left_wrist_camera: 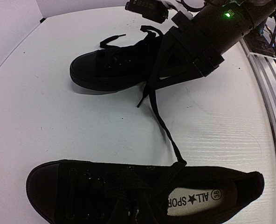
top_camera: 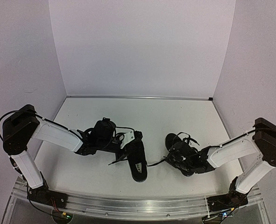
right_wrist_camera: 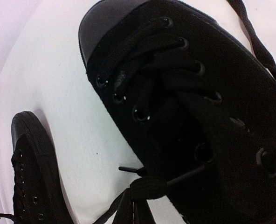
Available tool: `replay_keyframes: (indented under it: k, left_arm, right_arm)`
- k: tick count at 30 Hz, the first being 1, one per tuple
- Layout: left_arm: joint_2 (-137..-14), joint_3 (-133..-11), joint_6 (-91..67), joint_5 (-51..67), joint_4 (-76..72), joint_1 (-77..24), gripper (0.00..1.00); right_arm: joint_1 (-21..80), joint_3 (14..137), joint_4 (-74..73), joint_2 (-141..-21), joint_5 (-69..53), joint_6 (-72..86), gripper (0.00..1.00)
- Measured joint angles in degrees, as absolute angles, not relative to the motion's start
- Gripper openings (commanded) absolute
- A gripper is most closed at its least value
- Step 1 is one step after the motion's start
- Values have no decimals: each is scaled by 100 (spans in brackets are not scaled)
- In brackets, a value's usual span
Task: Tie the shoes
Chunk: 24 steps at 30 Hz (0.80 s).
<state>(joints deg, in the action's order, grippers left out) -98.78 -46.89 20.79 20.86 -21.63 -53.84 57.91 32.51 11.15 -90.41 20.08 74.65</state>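
Observation:
Two all-black shoes lie on the white table. The left shoe [top_camera: 139,164] shows its white insole label [left_wrist_camera: 198,198]. My left gripper [top_camera: 128,142] sits low over its laced front. In the left wrist view its dark fingers blend into the shoe [left_wrist_camera: 58,191], and a broad lace band [left_wrist_camera: 168,179] runs in to them, so it looks shut on it. My right gripper [top_camera: 174,159] is at the right shoe [top_camera: 181,144], its fingers [right_wrist_camera: 139,212] shut on a flat lace [right_wrist_camera: 156,185]. A thin lace [left_wrist_camera: 161,121] stretches between the two shoes.
The white right arm [top_camera: 229,151] reaches in from the right, the left arm [top_camera: 54,133] from the left. White walls enclose the table on three sides. A metal rail [top_camera: 138,207] runs along the near edge.

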Motion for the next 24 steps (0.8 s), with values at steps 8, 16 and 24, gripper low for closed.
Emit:
replay_keyframes:
  k: [8,16,24]
  left_arm:
    - [-9877,-4635,2157,2089,-2240,-5385,0]
    - [-9868,-4420,2373,2084,-2523,-5433,0]
    - [-9774,-4203,2605,2008,-2736,-5518,0]
  right_arm:
    - [5769,3849,986,-8705,2178,6467,0]
    - [5079,5279,1178,-8853,1574,5012,0]
    - [4913,7246,1424,-10706,-352,4115,0]
